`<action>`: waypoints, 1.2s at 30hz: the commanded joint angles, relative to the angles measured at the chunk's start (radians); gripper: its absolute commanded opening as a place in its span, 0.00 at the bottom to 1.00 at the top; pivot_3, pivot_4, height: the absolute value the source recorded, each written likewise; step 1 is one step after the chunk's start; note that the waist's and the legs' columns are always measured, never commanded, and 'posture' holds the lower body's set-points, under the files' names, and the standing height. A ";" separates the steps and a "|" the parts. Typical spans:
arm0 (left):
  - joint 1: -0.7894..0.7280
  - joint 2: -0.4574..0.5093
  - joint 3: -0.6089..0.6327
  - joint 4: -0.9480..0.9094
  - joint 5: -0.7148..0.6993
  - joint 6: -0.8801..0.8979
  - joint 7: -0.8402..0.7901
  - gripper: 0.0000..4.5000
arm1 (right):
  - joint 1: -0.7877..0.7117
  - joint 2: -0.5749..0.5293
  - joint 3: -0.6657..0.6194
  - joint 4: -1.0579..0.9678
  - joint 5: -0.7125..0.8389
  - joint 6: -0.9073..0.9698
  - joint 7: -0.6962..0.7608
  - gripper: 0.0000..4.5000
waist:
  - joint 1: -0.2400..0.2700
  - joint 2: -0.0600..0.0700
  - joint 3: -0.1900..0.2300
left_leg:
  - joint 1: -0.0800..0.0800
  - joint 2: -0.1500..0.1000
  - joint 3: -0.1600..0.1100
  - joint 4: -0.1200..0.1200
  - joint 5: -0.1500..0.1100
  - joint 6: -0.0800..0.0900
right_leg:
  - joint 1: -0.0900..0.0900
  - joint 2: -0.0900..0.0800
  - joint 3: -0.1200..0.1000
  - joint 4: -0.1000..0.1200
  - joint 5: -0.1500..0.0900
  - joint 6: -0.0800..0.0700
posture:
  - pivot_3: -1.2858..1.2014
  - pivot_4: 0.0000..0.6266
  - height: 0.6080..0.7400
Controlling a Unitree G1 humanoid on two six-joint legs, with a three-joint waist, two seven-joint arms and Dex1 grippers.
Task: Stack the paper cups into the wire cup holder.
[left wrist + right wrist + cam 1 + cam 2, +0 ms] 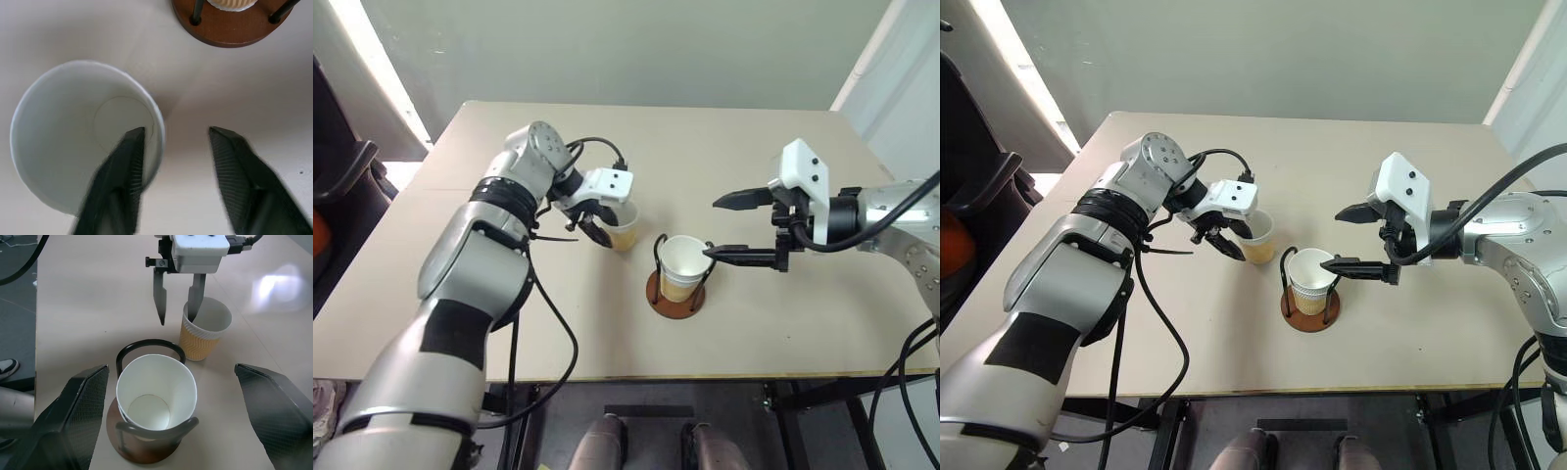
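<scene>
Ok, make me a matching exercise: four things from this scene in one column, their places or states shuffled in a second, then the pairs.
Things:
1. Loose cup
2. Cup in holder
3. Left gripper
4. Right gripper

States:
A. Fingers wide open, either side of the holder
B. One finger inside a cup's rim, one outside
C. Stands on the table beside the holder
D. Sits upright between black wire loops

Pairs: 1-C, 2-D, 3-B, 4-A

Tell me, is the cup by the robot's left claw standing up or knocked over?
Standing up. The paper cup sits on the table with its open mouth upward, and one finger of the left gripper reaches inside its rim.
</scene>
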 commanded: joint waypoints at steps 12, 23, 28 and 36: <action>-0.120 0.075 0.170 -0.032 -0.080 -0.028 -0.057 0.01 | 0.026 -0.124 -0.151 0.035 0.032 -0.042 0.103 0.95 | -0.002 0.000 0.001 | -0.002 0.000 0.000 -0.001 0.000 0.000 | -0.002 0.000 0.000 0.000 0.000 0.000 | 0.52 0.24 1.00; -0.124 0.275 -0.159 -0.701 -0.852 0.167 -0.059 0.01 | 0.101 -0.210 -0.300 0.083 0.089 -0.099 0.223 0.95 | -0.008 0.003 -0.001 | -0.006 0.000 0.005 -0.001 -0.002 0.001 | -0.006 0.000 0.001 -0.001 -0.001 0.002 | 0.52 0.24 1.00; -0.128 0.317 -0.319 -0.794 -0.885 0.097 -0.059 0.01 | 0.137 -0.225 -0.319 0.047 0.095 -0.087 0.205 0.95 | -0.010 0.006 0.000 | 0.006 0.002 0.009 -0.001 -0.002 0.001 | 0.004 0.000 0.002 0.001 -0.001 0.001 | 0.52 0.24 1.00; -0.127 0.308 -0.427 -0.797 -0.862 0.014 -0.059 0.01 | 0.168 -0.232 -0.341 0.014 0.111 -0.070 0.173 0.95 | -0.015 0.006 0.000 | 0.008 0.002 0.010 0.000 -0.002 0.005 | 0.007 -0.001 0.002 0.001 0.002 0.001 | 0.52 0.24 1.00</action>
